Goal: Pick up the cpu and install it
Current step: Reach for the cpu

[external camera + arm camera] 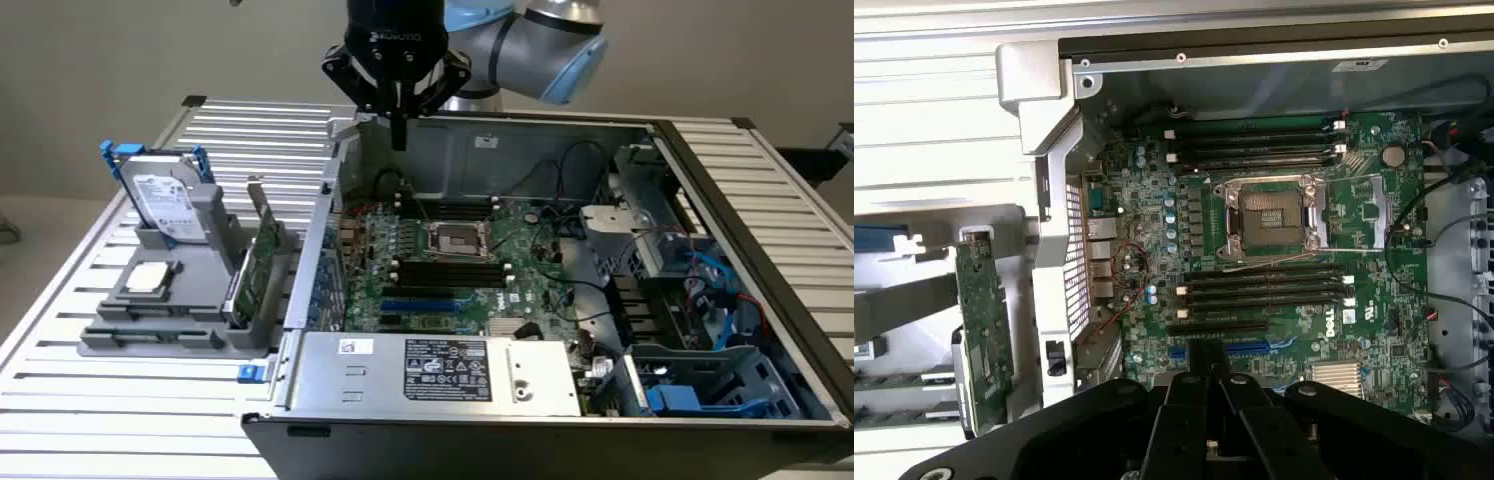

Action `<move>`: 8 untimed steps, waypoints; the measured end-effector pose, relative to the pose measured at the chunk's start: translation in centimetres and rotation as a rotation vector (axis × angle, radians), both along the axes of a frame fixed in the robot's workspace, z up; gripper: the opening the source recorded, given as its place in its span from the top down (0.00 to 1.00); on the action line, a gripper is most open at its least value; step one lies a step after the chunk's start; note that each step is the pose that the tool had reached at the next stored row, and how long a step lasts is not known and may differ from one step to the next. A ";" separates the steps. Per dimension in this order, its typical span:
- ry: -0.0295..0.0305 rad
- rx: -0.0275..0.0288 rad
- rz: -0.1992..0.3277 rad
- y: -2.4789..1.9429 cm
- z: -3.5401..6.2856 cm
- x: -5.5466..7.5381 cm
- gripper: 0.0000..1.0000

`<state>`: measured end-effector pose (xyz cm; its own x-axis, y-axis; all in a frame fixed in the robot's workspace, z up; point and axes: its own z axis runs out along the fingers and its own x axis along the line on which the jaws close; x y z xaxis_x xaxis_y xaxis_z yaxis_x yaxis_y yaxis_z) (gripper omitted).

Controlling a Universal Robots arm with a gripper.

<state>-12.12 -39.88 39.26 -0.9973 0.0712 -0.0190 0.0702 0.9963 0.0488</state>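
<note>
Spotting cpu at approx 9 o'clock of ext. view: small flat square chip, silver-grey metal top w/ paler rim. Lies flat in a recess of grey holder on slatted table, outside pc case, nothing touching it from above. Sits at 6 o'clock from upright HDD w/ blue bracket, and is far smaller than it. Has green card standing on edge at its 3 o'clock, between it and case wall.

Puts gripper at 12 o'clock of ext. view, over rear wall of case, approx 2 o'clock from cpu and well apart from it. Shows fingers pressed together, nothing pinched. Hangs from grey arm w/ blue joint caps.

Looks down in wrist view on mobo w/ socket: square metal frame, dark contact field exposed inside. Places that socket at approx 5 o'clock from gripper in ext. view, mid-board.

Reads ROBOTIQ in white on black gripper body. Reads DELL in white on mobo in wrist view, just beside RAM slots. Carries black-and-white label on PSU at 6 o'clock of case, print too small to read. Same for white label on HDD face.
</note>
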 end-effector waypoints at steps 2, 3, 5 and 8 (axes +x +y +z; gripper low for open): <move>0.0000 0.0000 0.000 0.00 0.00 0.0 0.89; 0.0000 0.0000 0.000 0.00 0.00 0.0 0.89; 0.0000 0.0000 0.000 0.00 0.00 0.0 0.89; 0.0000 -0.0001 0.000 0.00 0.00 0.0 0.89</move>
<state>-12.12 -39.88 39.26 -0.9973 0.0712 -0.0190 0.0702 0.9963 0.0487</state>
